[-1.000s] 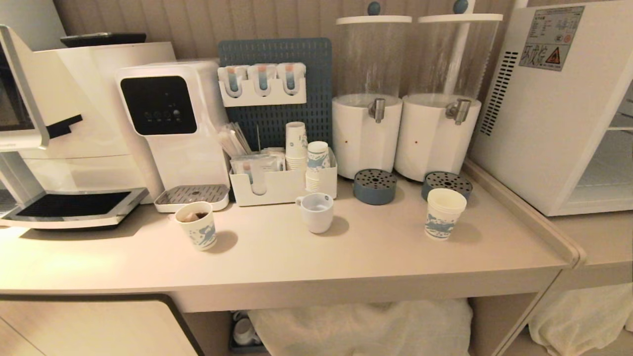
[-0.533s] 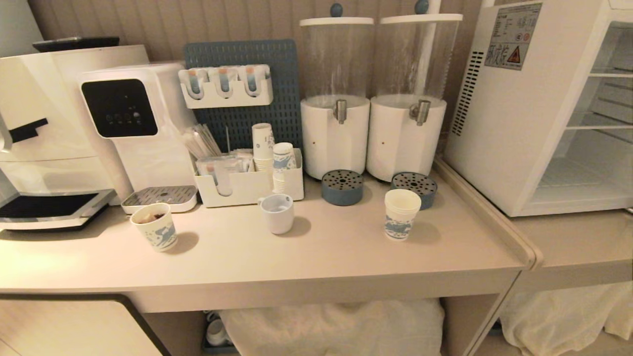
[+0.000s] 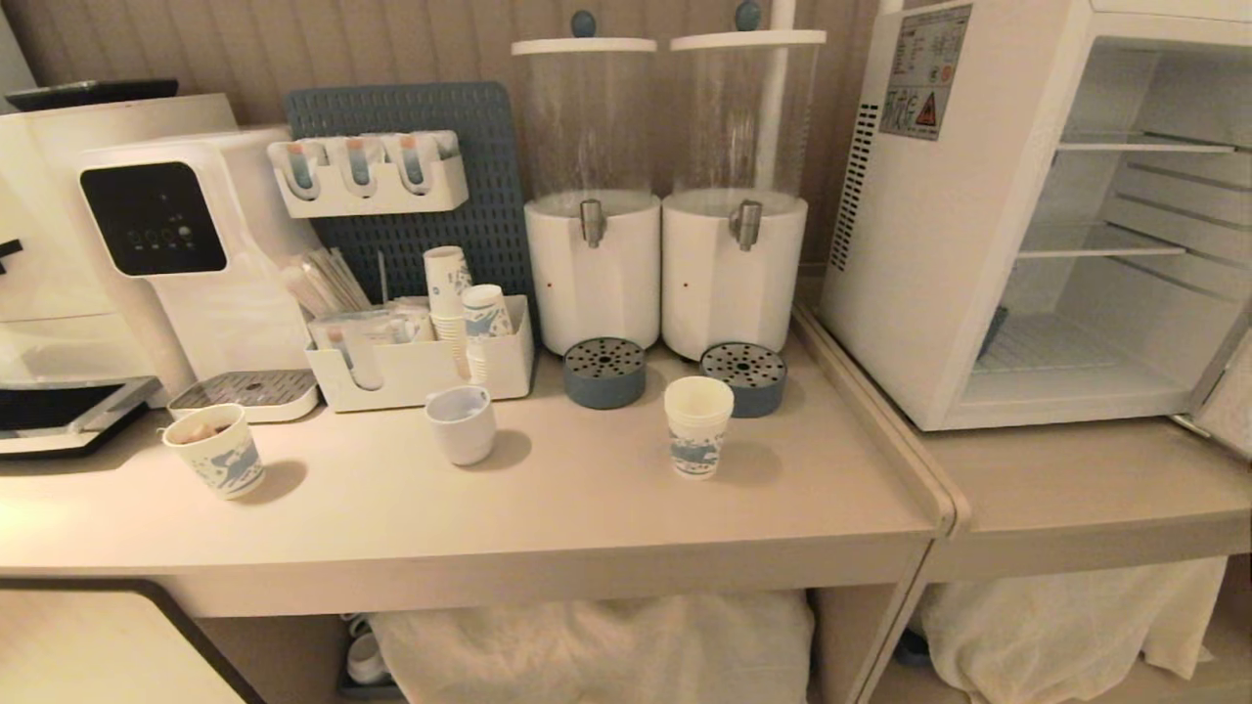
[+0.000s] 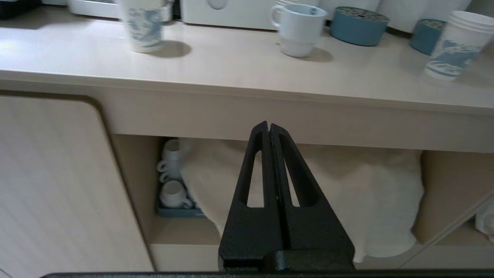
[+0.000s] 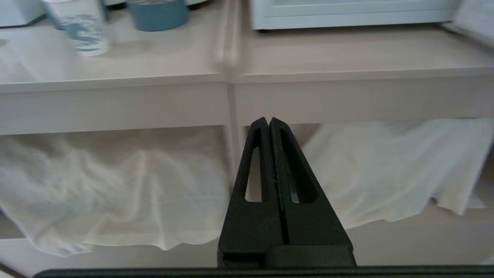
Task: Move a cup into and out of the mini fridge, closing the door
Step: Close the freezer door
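Note:
The cup (image 3: 697,427), tall white paper with a blue print, stands on the counter in front of the right drink dispenser; it also shows as the cup (image 4: 451,50) and, blurred, the cup (image 5: 83,29). The mini fridge (image 3: 929,244) stands open on the lower counter at the right, its two upper shelves bare and a blue thing on the rack at the bottom. Only a corner of its door (image 3: 1229,399) shows at the right edge. My left gripper (image 4: 269,125) and right gripper (image 5: 268,120) are both shut and empty, low in front of the counter's edge, outside the head view.
A shorter paper cup (image 3: 213,452), a white mug (image 3: 460,423), two drink dispensers (image 3: 592,274) with blue drip trays (image 3: 604,372), a cup organiser (image 3: 421,367) and a water machine (image 3: 186,254) share the counter. A raised lip (image 3: 880,420) separates it from the fridge's shelf. White cloth (image 3: 597,645) hangs below.
The head view has swung to the right, so the whole scene has shifted left and more of the open fridge shows. Nothing on the counter has moved.

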You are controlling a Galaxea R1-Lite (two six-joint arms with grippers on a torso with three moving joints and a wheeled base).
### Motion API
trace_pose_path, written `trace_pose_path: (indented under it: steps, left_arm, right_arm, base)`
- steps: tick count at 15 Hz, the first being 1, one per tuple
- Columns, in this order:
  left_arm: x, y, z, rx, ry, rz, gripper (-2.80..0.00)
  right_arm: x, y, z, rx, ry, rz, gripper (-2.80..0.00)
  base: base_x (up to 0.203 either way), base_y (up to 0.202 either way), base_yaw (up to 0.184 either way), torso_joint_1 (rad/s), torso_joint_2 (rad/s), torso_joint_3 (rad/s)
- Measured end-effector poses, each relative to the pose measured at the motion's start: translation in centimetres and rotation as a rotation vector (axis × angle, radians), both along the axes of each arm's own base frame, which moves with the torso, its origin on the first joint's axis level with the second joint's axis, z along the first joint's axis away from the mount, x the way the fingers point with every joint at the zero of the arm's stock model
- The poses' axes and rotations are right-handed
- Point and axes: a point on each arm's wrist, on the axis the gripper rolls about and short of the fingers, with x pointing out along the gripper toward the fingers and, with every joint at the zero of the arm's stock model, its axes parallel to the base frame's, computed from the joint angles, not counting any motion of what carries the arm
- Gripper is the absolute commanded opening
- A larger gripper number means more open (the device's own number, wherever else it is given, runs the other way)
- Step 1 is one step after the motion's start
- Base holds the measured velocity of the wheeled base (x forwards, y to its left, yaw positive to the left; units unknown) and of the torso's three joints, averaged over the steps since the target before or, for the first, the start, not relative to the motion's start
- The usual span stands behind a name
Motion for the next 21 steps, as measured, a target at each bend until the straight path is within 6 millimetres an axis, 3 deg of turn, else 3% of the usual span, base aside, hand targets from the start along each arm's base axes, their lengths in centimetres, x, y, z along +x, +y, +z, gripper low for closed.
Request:
trace_pose_path:
  steps: [12,21]
  left_arm:
    - [0.0,0.0,0.03,-0.006,-0.003,0.004,-2.8]
    - [0.0,0.0,0.02,-0.004,-0.001,0.002,-2.8]
  right_arm:
    - [0.0,0.0,0.0,0.0,0.0,0.0,-2.8]
    - [-0.01,0.0,0.0,0.0,-0.001,-0.001,-2.8]
  base:
    - [0.0,-0.183,0.0,0.003,0.0,0.002]
    - [0.0,-0.007,0.0,0.001,0.0,0.0]
